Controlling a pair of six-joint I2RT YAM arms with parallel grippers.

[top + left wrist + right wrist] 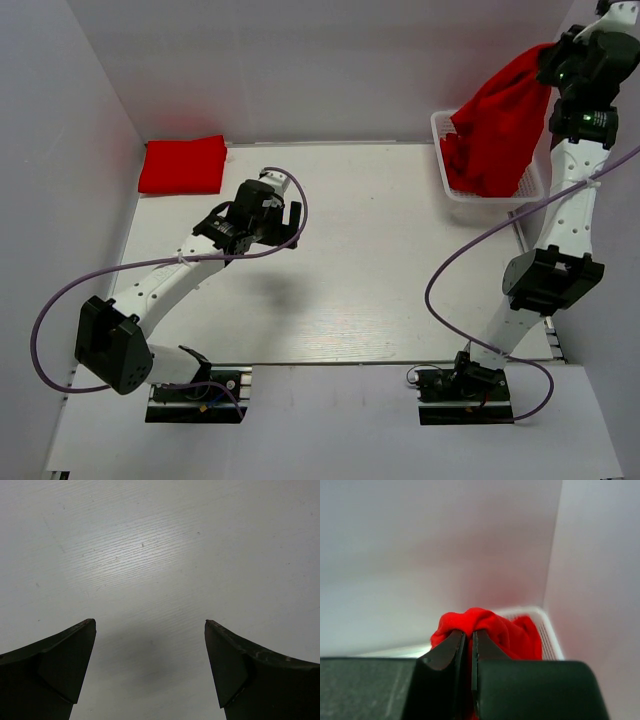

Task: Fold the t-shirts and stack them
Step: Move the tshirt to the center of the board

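A folded red t-shirt (183,165) lies flat at the table's back left corner. Another red t-shirt (500,125) hangs from my right gripper (548,55), lifted high over the white mesh basket (438,130) at the back right, its lower part still down in the basket. In the right wrist view the jaws are pinched on a bunch of that red cloth (485,625), with my right gripper (468,632) shut on it. My left gripper (290,225) hovers over the bare white table, left of centre. In the left wrist view it (150,625) stands wide open with nothing between its fingers.
White walls close in the table on the left, back and right. The basket's rim (547,625) shows below the held cloth, tight against the right wall. Purple cables loop off both arms. The left arm casts a shadow (285,290) on the tabletop.
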